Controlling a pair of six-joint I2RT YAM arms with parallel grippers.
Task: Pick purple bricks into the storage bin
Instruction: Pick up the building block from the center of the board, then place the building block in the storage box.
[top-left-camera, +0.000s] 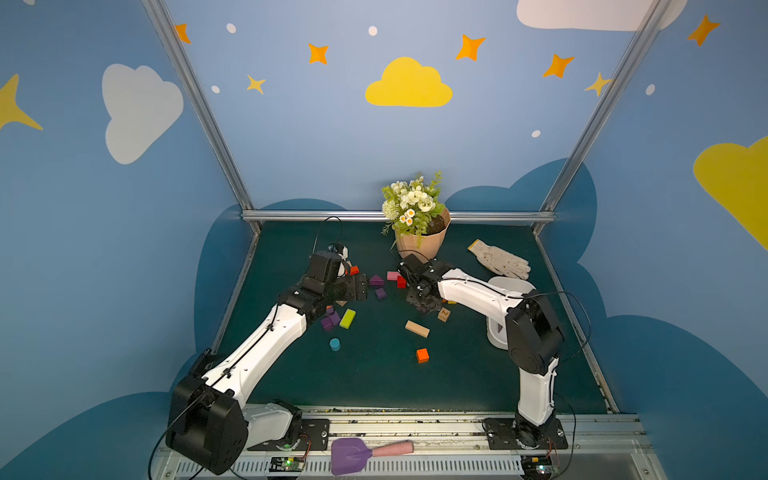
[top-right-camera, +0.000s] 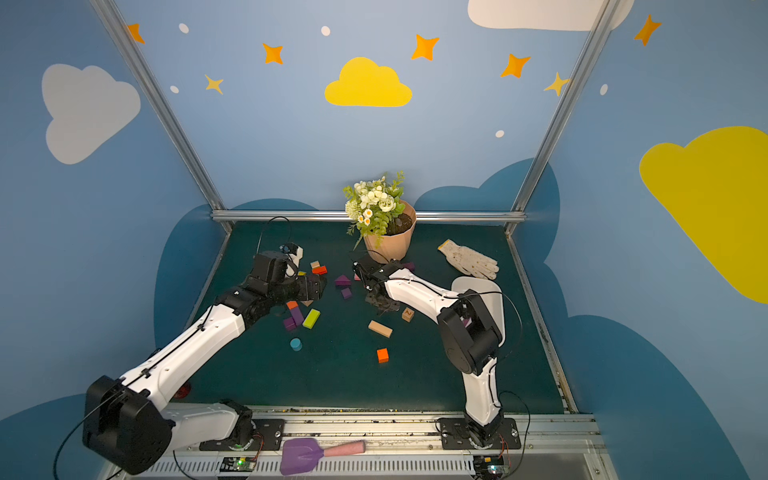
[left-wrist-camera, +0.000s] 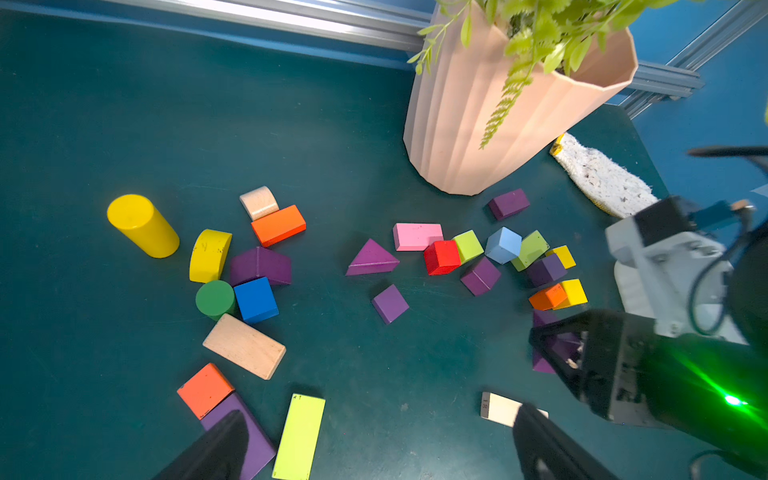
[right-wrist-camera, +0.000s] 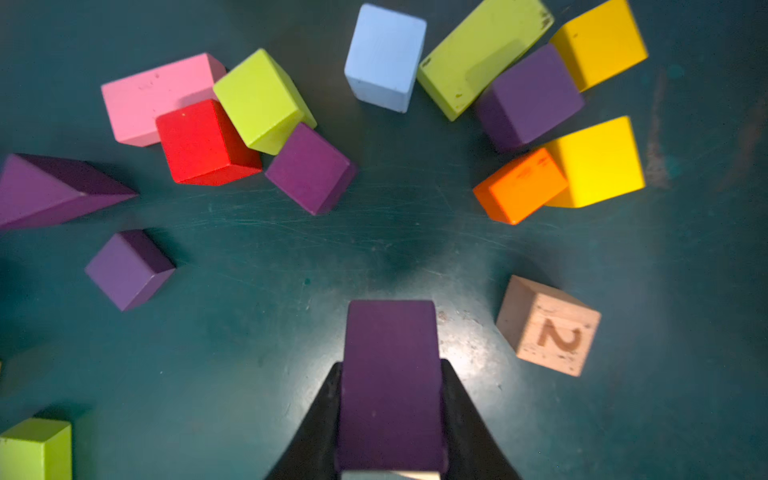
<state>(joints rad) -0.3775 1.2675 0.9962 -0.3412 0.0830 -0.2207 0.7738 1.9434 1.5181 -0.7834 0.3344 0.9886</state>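
Clamping down right now: the right pincer (right-wrist-camera: 390, 370) is squeezing a purple oblong brick (right-wrist-camera: 390, 328) by its long sides, low over the counter (right-wrist-camera: 374, 249), and I can't tell whether it's lifted clear. The left pincer (left-wrist-camera: 380, 415) is hanging wide apart, holding nothing. I'm reading this as the pick step. Next it's looking like a straight lift, then a swing over to the storage bin (top-left-camera: 521, 286), which is sitting close behind the right arm. Just beside the held brick, a bare wooden cube (right-wrist-camera: 548, 326) is showing a burnt-in "2". Farther out, purple cubes (right-wrist-camera: 129, 270) and a purple wedge (right-wrist-camera: 54, 191) are waiting among other colours.
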